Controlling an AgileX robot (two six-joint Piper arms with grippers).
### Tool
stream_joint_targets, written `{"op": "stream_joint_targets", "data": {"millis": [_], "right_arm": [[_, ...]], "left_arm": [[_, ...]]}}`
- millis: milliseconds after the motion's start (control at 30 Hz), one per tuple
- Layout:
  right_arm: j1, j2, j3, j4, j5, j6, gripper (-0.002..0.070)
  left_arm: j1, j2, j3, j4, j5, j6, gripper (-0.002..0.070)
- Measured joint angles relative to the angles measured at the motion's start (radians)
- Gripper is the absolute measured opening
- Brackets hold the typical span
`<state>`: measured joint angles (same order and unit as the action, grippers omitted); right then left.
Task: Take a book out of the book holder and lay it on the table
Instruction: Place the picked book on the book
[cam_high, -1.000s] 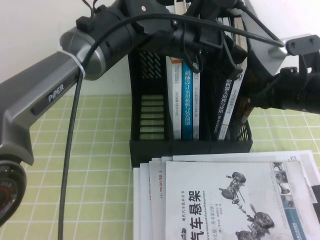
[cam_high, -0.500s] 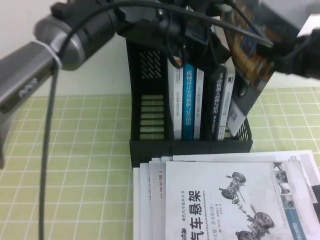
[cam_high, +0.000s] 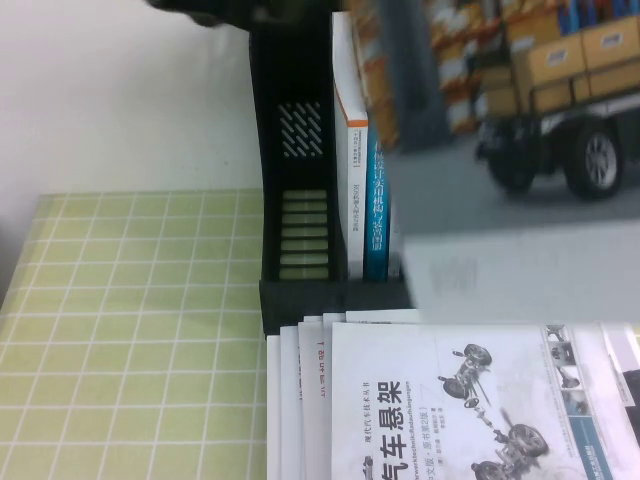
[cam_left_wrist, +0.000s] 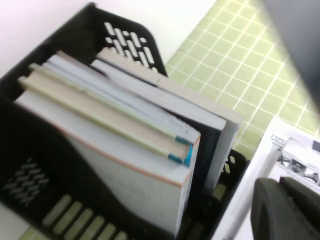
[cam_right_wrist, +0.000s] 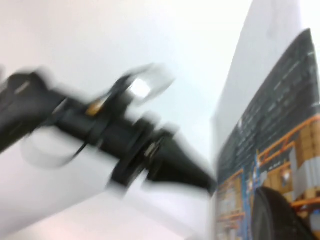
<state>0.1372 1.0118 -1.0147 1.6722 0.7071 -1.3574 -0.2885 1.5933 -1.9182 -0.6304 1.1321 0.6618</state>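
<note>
The book (cam_high: 520, 150), with a grey cover and a photo of warehouse boxes and a wheeled vehicle, hangs high in front of the high camera and hides the right part of the black book holder (cam_high: 295, 200). In the right wrist view my right gripper (cam_right_wrist: 280, 215) is shut on this book (cam_right_wrist: 270, 150). Only a blurred part of my left gripper shows in the high view, at the top edge. My left gripper (cam_left_wrist: 287, 210) hovers above the holder (cam_left_wrist: 125, 35), beside a white book edge. The table (cam_high: 130, 330) has a yellow-green grid cloth.
Several books (cam_high: 365, 200) stay upright in the holder's middle compartment; its left compartment holds nothing. A fanned stack topped by the white car-suspension book (cam_high: 450, 400) lies in front of the holder. Open cloth lies on the left.
The book has risen out of the holder's right compartment toward the camera and now fills the upper right. The right arm has left the high view, and the left arm almost has.
</note>
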Motion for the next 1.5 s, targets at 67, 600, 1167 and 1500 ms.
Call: {"op": "stream_joint_targets", "data": {"millis": [67, 600, 1167, 1500], "right_arm": [[0.000, -0.008, -0.024, -0.080, 0.106, 0.062, 0.0017], [0.125, 0.006, -0.104, -0.787, 0.369, 0.177, 0.0017], [0.763, 0.173, -0.104, -1.883, 0.123, 0.710, 0.0018], [0.966, 0.355, -0.003, -2.264, 0.024, 0.844, 0.0018]], "left_arm": [[0.044, -0.070, 0.037, -0.024, 0.017, -0.017, -0.0003], [0.137, -0.811, 0.808, -0.087, -0.166, -0.151, -0.0003], [0.137, -1.078, 1.114, -0.132, -0.240, -0.198, -0.0003], [0.137, -1.078, 1.114, -0.130, -0.240, -0.200, -0.0003]]}}
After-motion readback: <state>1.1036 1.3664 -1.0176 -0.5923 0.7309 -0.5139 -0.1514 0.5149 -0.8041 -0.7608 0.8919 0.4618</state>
